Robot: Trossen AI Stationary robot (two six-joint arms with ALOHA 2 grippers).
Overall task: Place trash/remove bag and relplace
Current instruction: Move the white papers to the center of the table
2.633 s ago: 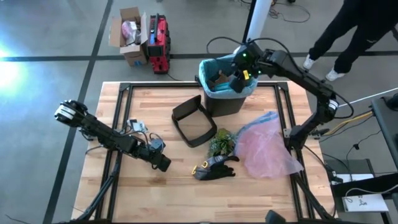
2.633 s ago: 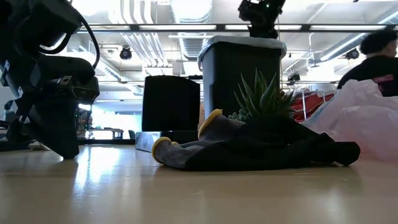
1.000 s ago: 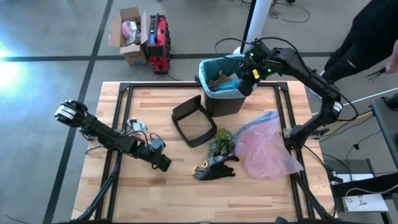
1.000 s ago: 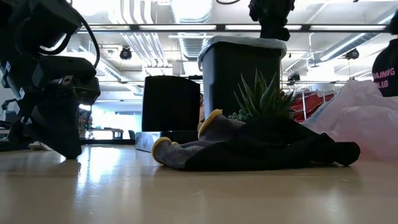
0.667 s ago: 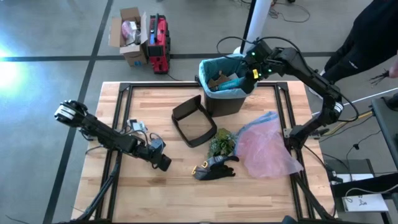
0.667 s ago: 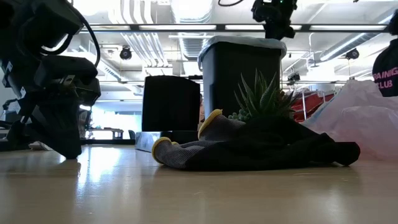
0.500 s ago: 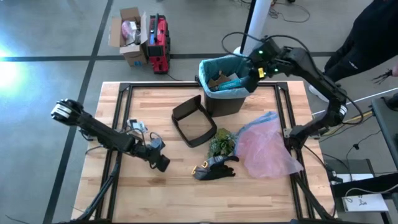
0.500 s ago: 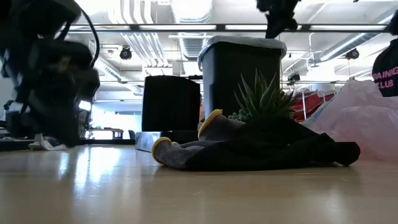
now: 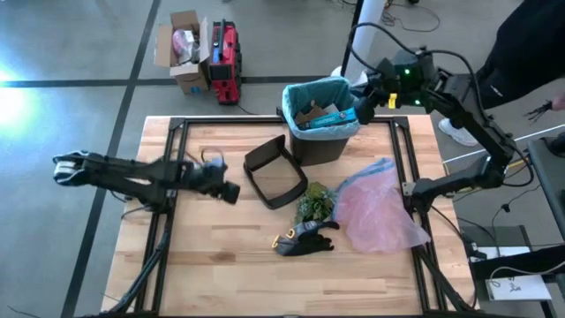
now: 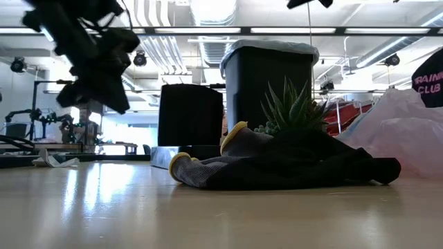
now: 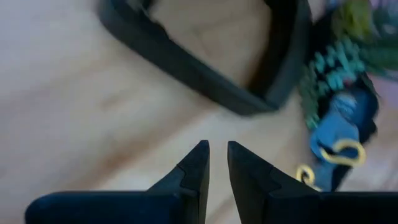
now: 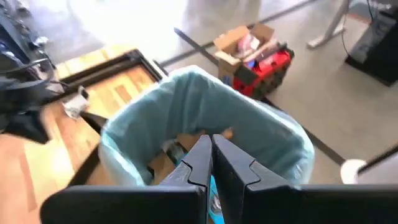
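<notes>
A black bin stands at the table's far edge, lined with the teal-blue bag, whose top is folded over the rim. Trash lies inside: brown paper pieces and a blue item. My right gripper hovers shut above the bin's right rim, over the trash. My left gripper hangs above the table, left of the black lid frame. Its fingers stand a narrow gap apart with nothing between. A white paper scrap lies on the table's left side.
A green plant tuft, a black-and-yellow glove and a pink plastic bag lie right of the table's middle. A cardboard box and a red case stand on the floor beyond. A person stands at the far right.
My left gripper has lifted off the table and swung toward the far edge, ending beside the black lid frame. My right gripper has risen from the bin's rim, drawn back toward the table's right and tipped closer to level.
</notes>
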